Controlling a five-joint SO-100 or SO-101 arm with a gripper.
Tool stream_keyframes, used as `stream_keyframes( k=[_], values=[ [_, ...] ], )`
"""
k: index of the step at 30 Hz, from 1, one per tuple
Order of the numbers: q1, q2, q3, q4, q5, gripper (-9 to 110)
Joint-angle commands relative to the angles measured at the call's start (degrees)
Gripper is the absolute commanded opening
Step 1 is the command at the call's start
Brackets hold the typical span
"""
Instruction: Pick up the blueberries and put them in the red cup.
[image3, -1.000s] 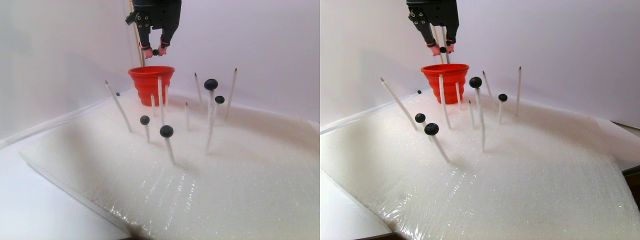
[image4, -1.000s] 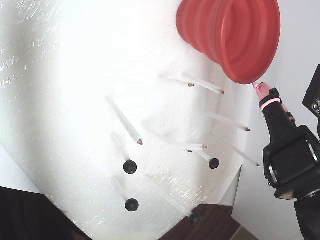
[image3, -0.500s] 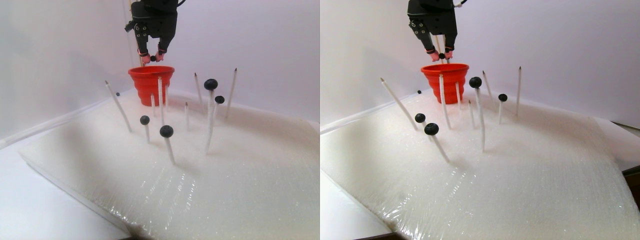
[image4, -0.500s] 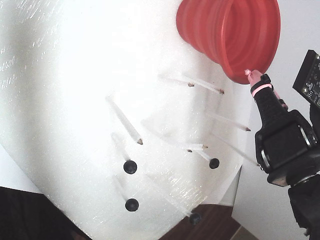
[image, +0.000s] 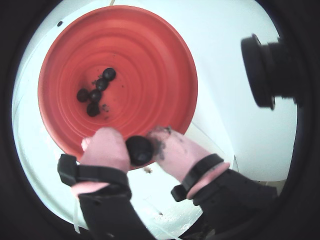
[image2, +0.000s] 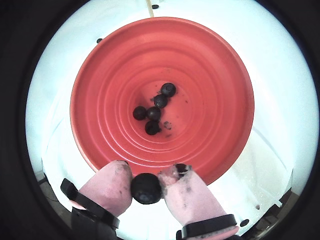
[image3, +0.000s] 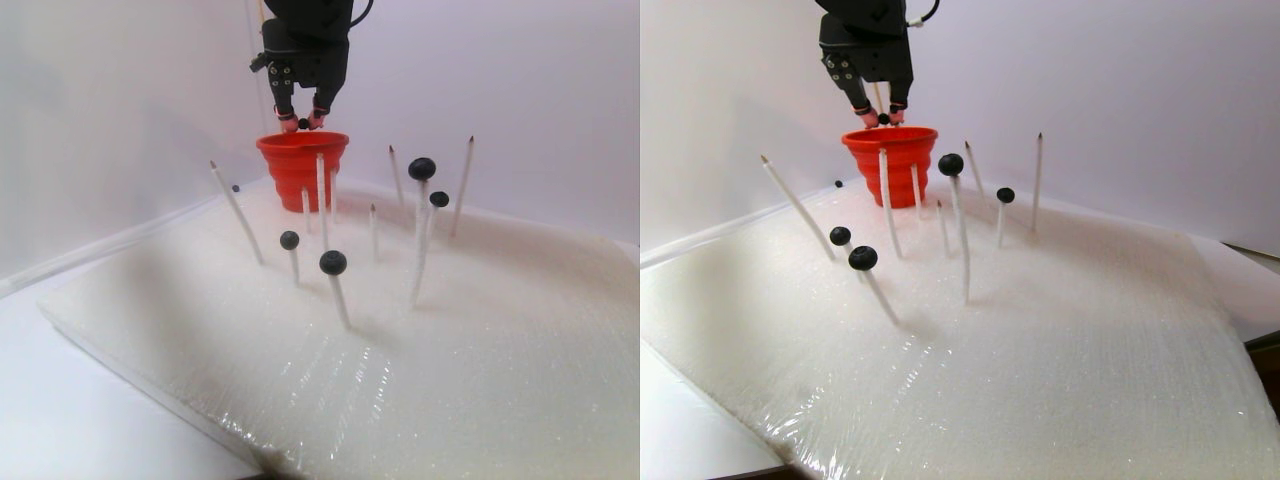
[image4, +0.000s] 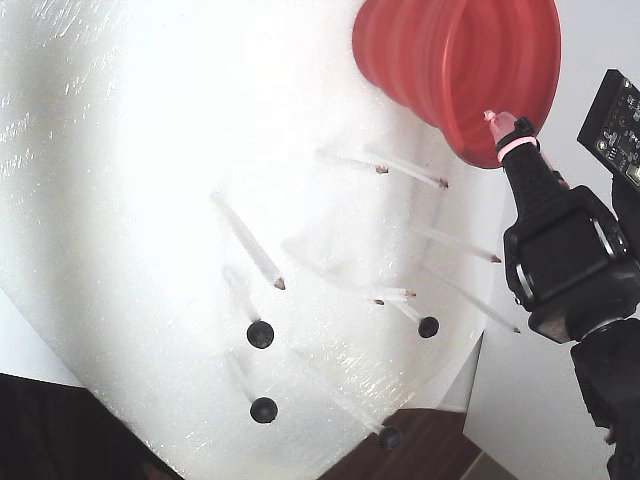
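The gripper (image2: 146, 186) pinches one blueberry (image2: 145, 188) between its pink fingertips (image2: 109, 181), poised over the red cup (image2: 215, 125) at the 6 o'clock edge of its rim in both wrist views. Five blueberries (image2: 154, 114) already lie clustered at the cup's bottom. In the stereo pair view the cup sits at the far side of the white foam sheet (image3: 480, 330), and more berries (image3: 333, 262) perch on thin white sticks (image3: 340, 298) toward 5 o'clock from it.
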Motion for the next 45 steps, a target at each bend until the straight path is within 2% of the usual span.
stream_keyframes(
  k=[1,5,16,45],
  values=[
    [-0.62,1.58,-4.75,-1.76,0.18,14],
    [-0.44,1.49,-4.75,-1.85,0.09,18],
    [-0.35,4.75,-2.64,-1.41,-1.23,17],
    [1.67,17.4,3.87,8.79,-1.85,16]
  ],
)
